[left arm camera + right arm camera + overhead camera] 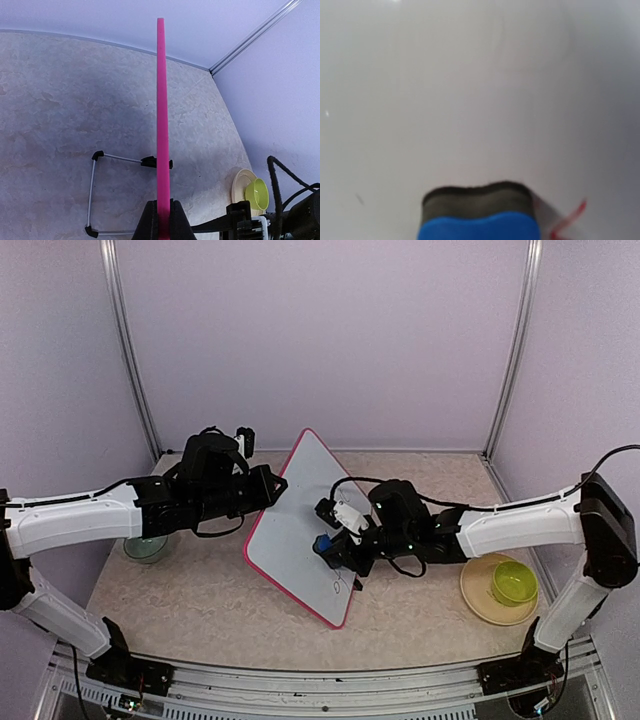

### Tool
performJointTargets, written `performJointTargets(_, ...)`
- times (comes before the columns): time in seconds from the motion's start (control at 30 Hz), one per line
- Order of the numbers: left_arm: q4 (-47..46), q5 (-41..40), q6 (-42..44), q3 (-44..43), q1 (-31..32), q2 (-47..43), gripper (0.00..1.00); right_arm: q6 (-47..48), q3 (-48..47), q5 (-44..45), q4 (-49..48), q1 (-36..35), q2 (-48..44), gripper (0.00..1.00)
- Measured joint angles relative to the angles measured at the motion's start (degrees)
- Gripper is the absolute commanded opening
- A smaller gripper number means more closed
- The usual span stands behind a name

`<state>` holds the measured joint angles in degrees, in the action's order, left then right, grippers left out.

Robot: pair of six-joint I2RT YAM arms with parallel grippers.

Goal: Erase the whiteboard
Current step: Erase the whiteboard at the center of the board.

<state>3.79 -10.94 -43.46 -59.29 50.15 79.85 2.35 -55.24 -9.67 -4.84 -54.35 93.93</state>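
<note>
On whiteboard (292, 508): eraser (323, 545) (bowl (513, 583) rightward)

you're looking into a booth with plain lilac walls (320, 340) on three sides and slim metal posts (133, 360) in the back corners. the tabletop (190, 590) is beige and marbled, evenly lit, with soft shadows. an aluminium rail (330, 685) runs along its near edge.

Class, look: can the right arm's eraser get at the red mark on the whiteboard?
Probably yes: the eraser in the right gripper sits against the whiteboard just beside the red mark, with nothing between them.
</note>
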Motion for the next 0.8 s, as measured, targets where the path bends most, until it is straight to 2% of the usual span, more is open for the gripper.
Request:
performJointTargets(0.3, -0.61, 0.44, -0.02, 0.17, -0.02, 0.0, 0.0, -1.84, 7.56, 0.02, -2.71, 0.72, -1.05, 0.0)
performJointTargets(0.8, -1.51, 0.61, -0.13, 1.11, -0.02, -0.63, 0.0, -2.64, 9.9, 0.11, -2.01, 0.76, -1.27, 0.0)
